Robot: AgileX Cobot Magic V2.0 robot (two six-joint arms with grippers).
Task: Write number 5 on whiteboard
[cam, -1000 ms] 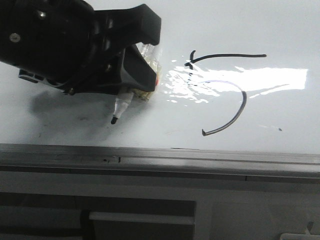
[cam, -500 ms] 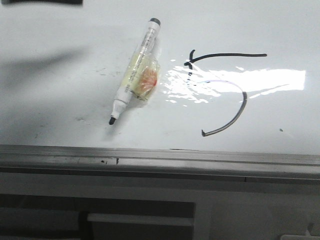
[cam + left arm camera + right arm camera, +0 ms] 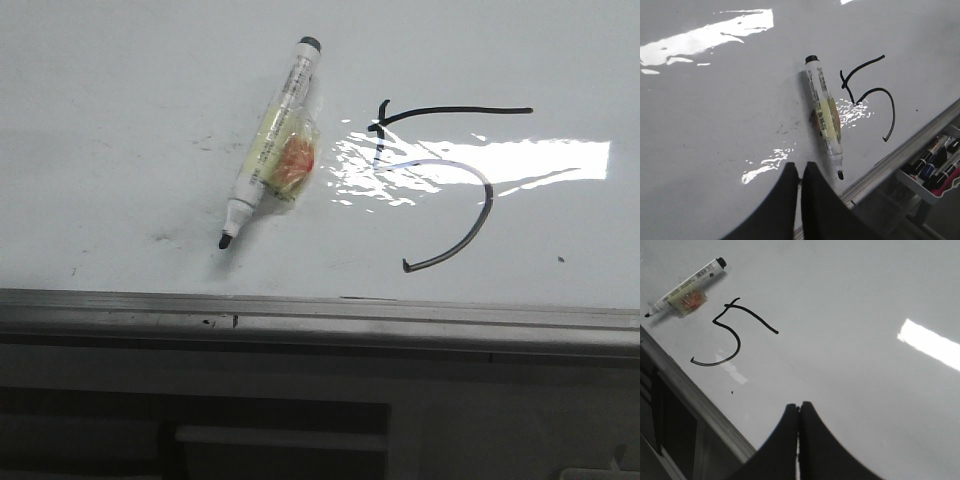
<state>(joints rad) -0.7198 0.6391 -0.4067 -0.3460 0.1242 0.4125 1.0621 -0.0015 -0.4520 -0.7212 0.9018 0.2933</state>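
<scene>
Whiteboard (image 3: 120, 110) lies flat, the number 5 (image 3: 440, 185) drawn near its grey edge strip. An uncapped marker (image 3: 268, 145) rests just beside the number 5. Left pincer (image 3: 800, 172) and right pincer (image 3: 799, 412) hover above, fingers pressed together, holding nothing.

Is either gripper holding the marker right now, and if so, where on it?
Nothing is held. The marker lies loose on the whiteboard beside the number 5; the left gripper and right gripper are both shut and empty.

Front camera sat low and close over the glossy white whiteboard (image 3: 120, 120); both wrist cameras looked down from higher — all three shared the thin black hand-drawn number 5 (image 3: 450, 185).
</scene>
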